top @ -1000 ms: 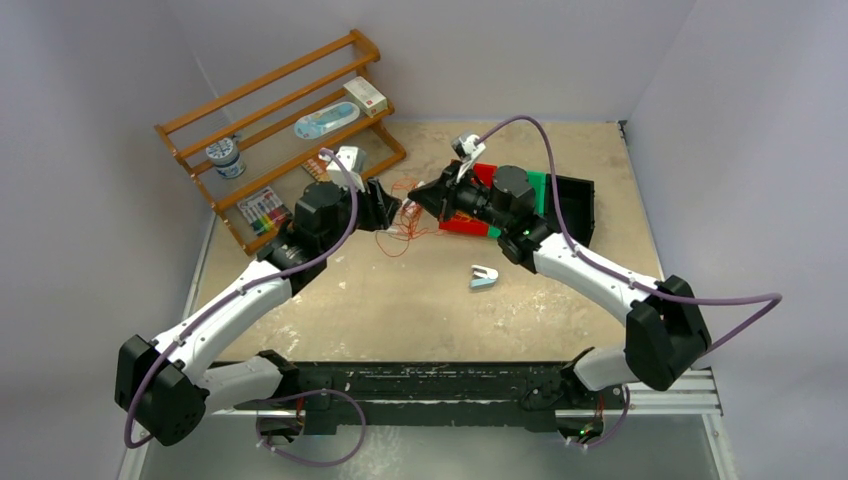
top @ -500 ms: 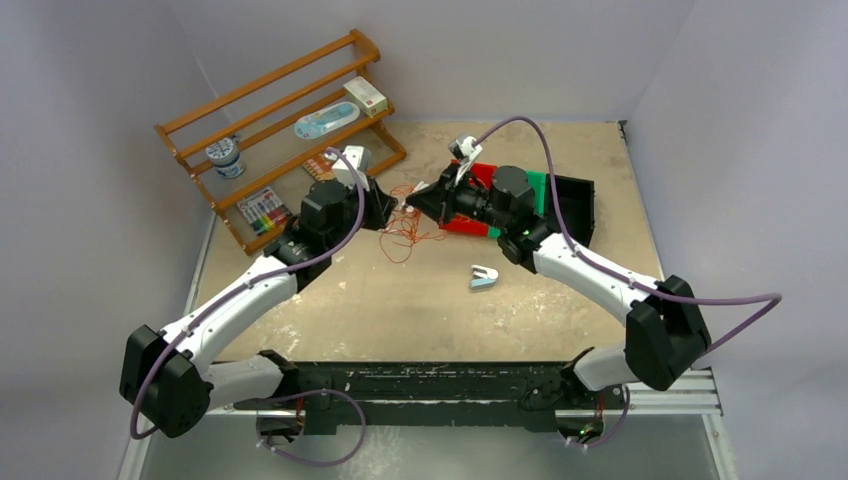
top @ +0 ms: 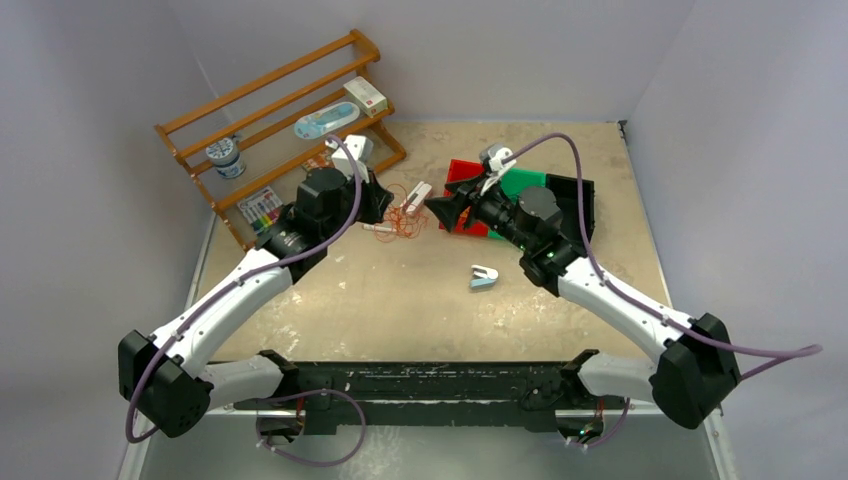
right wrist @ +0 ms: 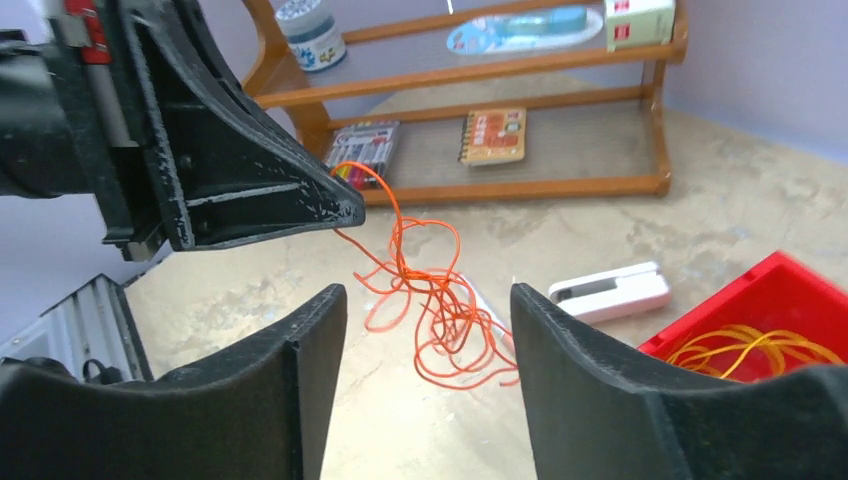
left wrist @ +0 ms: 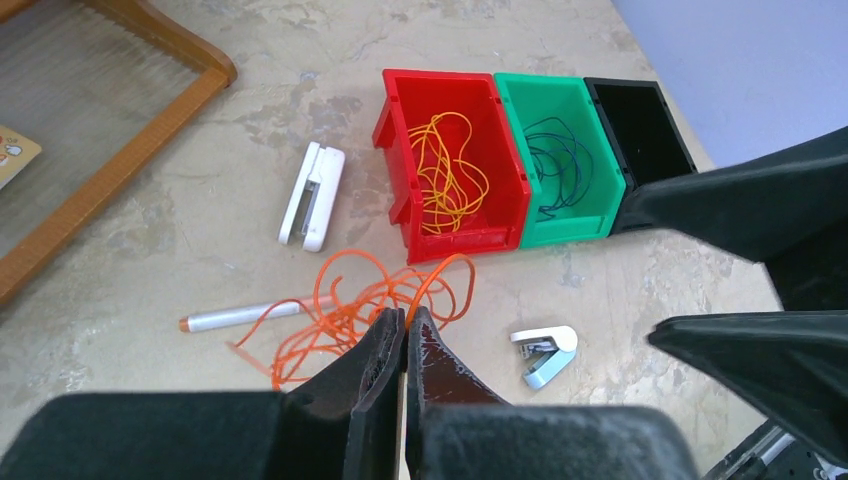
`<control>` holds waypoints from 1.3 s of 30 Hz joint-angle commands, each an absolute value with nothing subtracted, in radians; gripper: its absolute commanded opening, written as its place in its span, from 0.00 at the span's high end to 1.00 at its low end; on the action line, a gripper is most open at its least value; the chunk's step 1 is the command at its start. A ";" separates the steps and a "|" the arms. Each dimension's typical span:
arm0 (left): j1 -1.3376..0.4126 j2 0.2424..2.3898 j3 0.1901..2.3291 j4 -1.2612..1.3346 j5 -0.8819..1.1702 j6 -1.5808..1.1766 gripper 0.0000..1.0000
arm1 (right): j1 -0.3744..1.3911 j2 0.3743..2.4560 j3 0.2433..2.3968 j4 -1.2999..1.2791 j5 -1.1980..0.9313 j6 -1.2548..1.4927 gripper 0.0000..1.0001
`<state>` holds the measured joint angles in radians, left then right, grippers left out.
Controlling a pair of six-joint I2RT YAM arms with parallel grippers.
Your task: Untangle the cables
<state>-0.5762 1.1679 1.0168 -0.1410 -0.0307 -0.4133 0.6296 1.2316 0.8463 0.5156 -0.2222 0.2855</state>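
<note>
Above desk [left wrist: 640, 290], beside red bin [left wrist: 460, 240], cable [left wrist: 350, 305] hangs tangled, one strand raised. Left hand [left wrist: 405, 340] is clamped on that strand; right hand [right wrist: 425, 300] is spread, empty. Cable judged light, limp, snag-prone; free outer loop best taken.

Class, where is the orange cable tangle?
Top view: the orange cable tangle hangs above mid-table, left of the red bin, one strand pinched in the left tool.
</note>
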 commanded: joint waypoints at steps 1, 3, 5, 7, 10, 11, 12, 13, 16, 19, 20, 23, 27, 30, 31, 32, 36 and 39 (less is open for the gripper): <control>-0.569 1.151 1.085 -0.208 -0.022 -0.362 1.00 | 0.626 1.192 0.835 0.606 -0.214 0.147 0.34; -0.569 1.154 1.098 -0.216 -0.007 -0.361 1.00 | 0.626 1.207 0.843 0.611 -0.283 0.079 0.32; -0.569 1.159 1.114 -0.224 0.003 -0.360 1.00 | 0.626 1.226 0.846 0.657 -0.312 0.027 0.30; -0.569 1.161 1.129 -0.232 0.007 -0.360 1.00 | 0.626 1.250 0.847 0.694 -0.339 0.011 0.29; -0.569 1.162 1.144 -0.238 0.009 -0.360 1.00 | 0.626 1.294 0.868 0.751 -0.375 0.004 0.29; -0.569 1.162 1.150 -0.240 0.011 -0.360 1.00 | 0.627 1.311 0.880 0.761 -0.396 0.003 0.29; -0.569 1.164 1.155 -0.241 0.013 -0.360 1.00 | 0.627 1.329 0.891 0.770 -0.416 0.003 0.29; -0.569 1.166 1.160 -0.241 0.016 -0.360 1.00 | 0.626 1.348 0.901 0.779 -0.431 0.005 0.30; -0.569 1.171 1.176 -0.245 0.032 -0.363 1.00 | 0.627 1.399 0.925 0.805 -0.449 0.036 0.31; -0.569 1.171 1.177 -0.244 0.043 -0.370 1.00 | 0.627 1.431 0.933 0.863 -0.452 0.073 0.32; -0.569 1.172 1.178 -0.244 0.048 -0.372 1.00 | 0.628 1.443 0.941 0.875 -0.460 0.083 0.33; -0.569 1.175 1.181 -0.244 0.055 -0.378 1.00 | 0.632 1.479 0.959 0.901 -0.491 0.104 0.36; -0.569 1.181 1.211 -0.254 0.084 -0.390 1.00 | 0.644 1.531 1.010 0.928 -0.491 0.124 0.39; -0.569 1.185 1.267 -0.276 0.137 -0.397 1.00 | 0.657 1.587 1.032 0.959 -0.486 0.142 0.43; -0.569 1.185 1.290 -0.289 0.148 -0.398 1.00 | 0.661 1.609 1.043 0.964 -0.493 0.145 0.45; -0.569 1.188 1.320 -0.304 0.154 -0.398 1.00 | 0.669 1.631 1.053 0.964 -0.500 0.146 0.48; -0.569 1.200 1.450 -0.376 0.124 -0.384 1.00 | 0.705 1.694 1.074 0.946 -0.520 0.133 0.68; -0.569 1.211 1.535 -0.419 0.060 -0.371 1.00 | 0.734 1.714 1.049 0.934 -0.513 0.124 0.77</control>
